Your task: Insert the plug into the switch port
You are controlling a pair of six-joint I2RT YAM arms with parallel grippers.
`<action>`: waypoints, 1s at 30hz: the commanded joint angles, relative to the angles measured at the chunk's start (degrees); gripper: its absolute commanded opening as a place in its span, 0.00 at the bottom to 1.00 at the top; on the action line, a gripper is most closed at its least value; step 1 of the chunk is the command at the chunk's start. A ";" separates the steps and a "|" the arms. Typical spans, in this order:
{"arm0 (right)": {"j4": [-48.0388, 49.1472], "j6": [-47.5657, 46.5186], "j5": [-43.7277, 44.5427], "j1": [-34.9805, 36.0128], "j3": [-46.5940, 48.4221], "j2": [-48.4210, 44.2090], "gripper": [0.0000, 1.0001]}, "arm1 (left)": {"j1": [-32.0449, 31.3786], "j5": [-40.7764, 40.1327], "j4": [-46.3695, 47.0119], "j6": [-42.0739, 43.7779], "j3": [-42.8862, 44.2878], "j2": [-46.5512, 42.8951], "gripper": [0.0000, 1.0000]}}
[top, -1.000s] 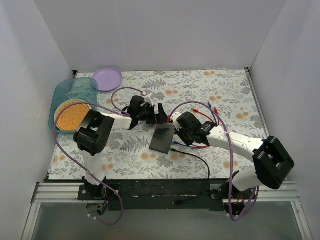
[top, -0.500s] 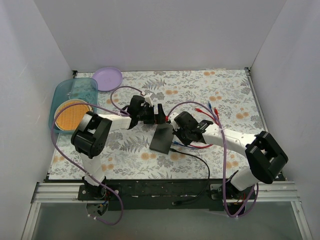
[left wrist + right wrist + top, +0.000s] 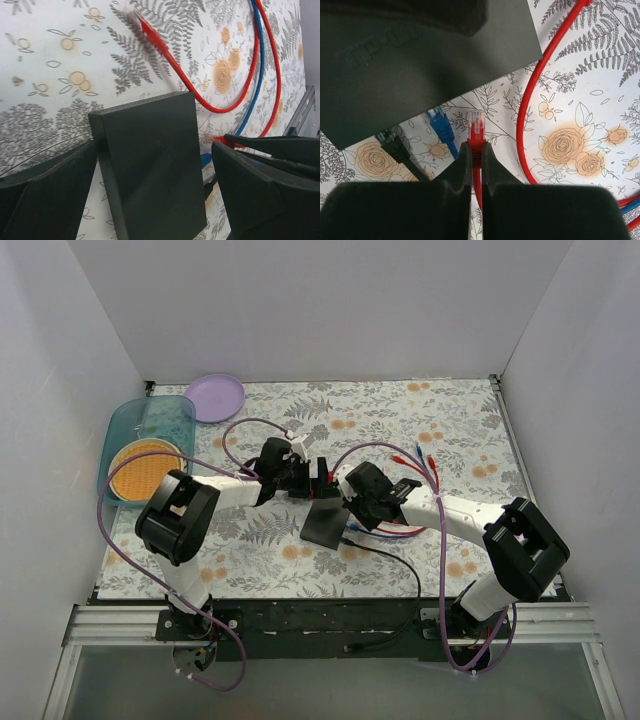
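**Top view.** Switch (image 3: 325,523): flat on the floral worktop (image 3: 450,420), near its middle and well apart from the enclosing walls. Left hand (image 3: 318,473): at the switch's far end. Right hand (image 3: 352,508): at its right-hand edge. Black cable (image 3: 395,558): runs from the switch's near corner toward the front rail. Purple plate (image 3: 215,397) and teal bin (image 3: 150,435): far left, clear of the work.

**Left wrist view.** Left hand (image 3: 154,147): released, one finger to each side of the switch (image 3: 150,170). The left finger sits against the box's side and the right stands apart. Judgement: it is placed to steady the box. A spare red connector (image 3: 146,26) lies loose beyond.

**Right wrist view.** Right hand (image 3: 476,150): clenched on the red plug (image 3: 476,127). The plug's clear tip points at the switch (image 3: 420,60) and is just short of its edge. Blue plug (image 3: 439,127) and black plug (image 3: 392,142): just beside it on the left, at the same edge. Whether they are seated cannot be told. The port face is hidden under the box's top.

**Step in hand.** Final approach, plug not yet entered. The next move calls for lining the tip up with a free port, then a straight push while the box is braced.

**Room.** Tight on the blue plug's side. Bare worktop on the other side, as far as the red cable loop (image 3: 532,100).
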 commanded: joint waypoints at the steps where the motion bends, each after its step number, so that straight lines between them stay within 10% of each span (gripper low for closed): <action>1: 0.93 -0.38 -0.10 -0.34 2.16 -0.42 0.01 | -2.58 4.47 3.05 -0.69 2.44 0.33 0.95; 30: 3.22 0.05 0.17 1.16 -2.06 -1.48 0.01 | -2.58 1.48 0.24 1.16 4.20 2.97 0.98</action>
